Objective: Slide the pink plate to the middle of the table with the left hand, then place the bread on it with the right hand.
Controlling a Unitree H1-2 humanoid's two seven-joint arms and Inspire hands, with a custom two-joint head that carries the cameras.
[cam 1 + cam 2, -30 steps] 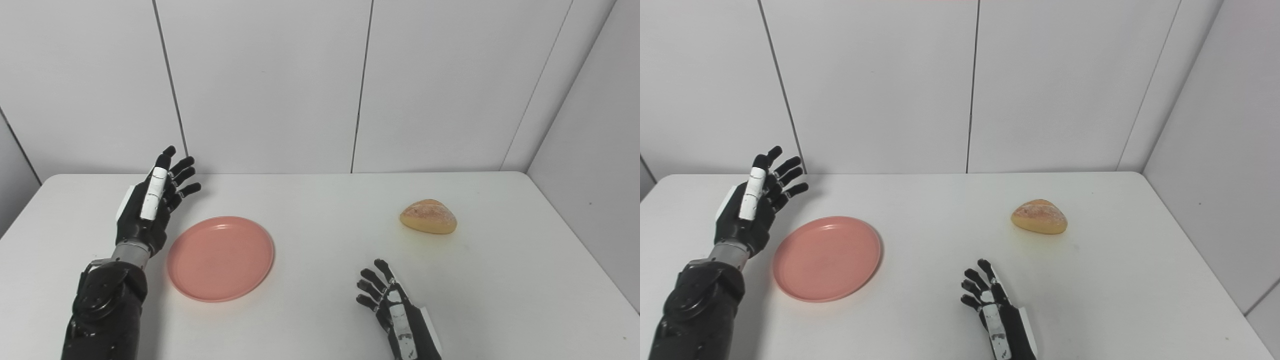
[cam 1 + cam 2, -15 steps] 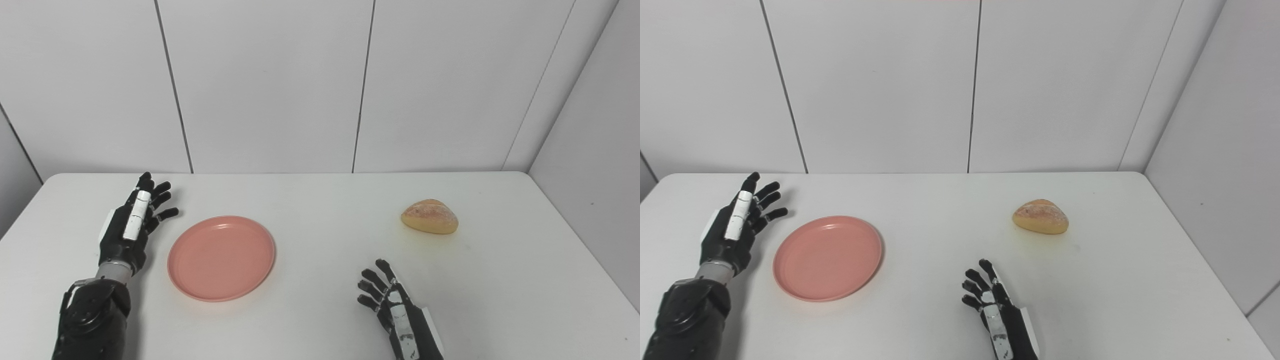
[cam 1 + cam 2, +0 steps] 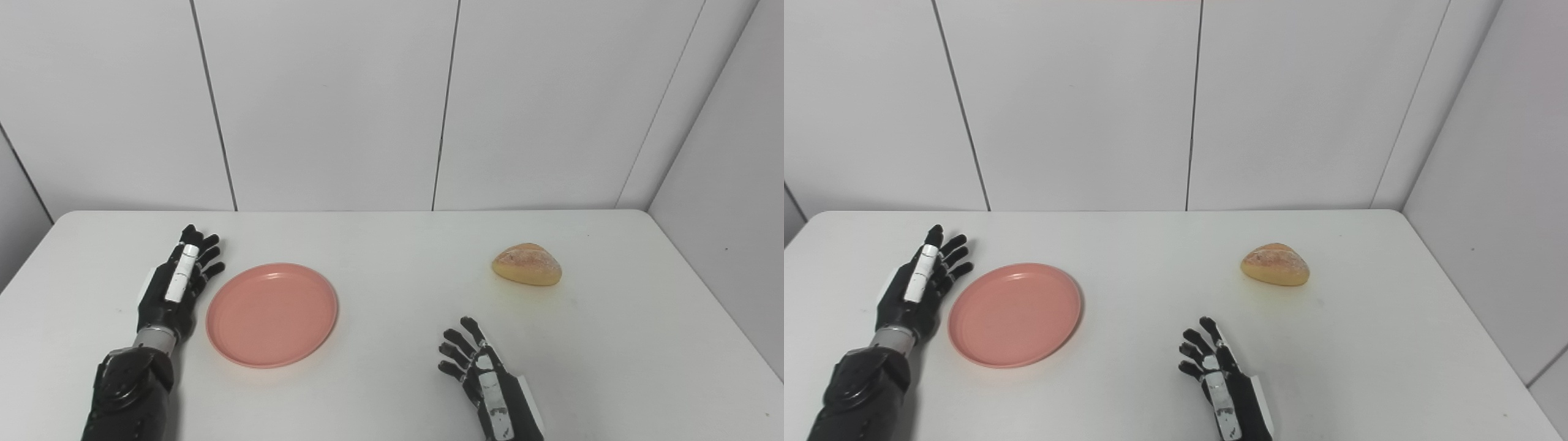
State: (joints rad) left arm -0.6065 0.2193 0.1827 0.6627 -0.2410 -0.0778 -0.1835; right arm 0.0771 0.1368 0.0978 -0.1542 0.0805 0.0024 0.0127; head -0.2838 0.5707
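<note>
The left hand (image 3: 173,288), fingers spread and holding nothing, lies at the left of the frame just beside the pink plate (image 3: 272,314); whether it touches the rim is hard to make out. The right hand (image 3: 484,380), fingers apart and empty, is cut off at the bottom edge. The bread roll (image 3: 527,264) sits at right on the white bench (image 3: 392,245).

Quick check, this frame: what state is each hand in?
Left hand: open, holding nothing, beside the pink plate.
Right hand: open, holding nothing, short of the bread.
</note>
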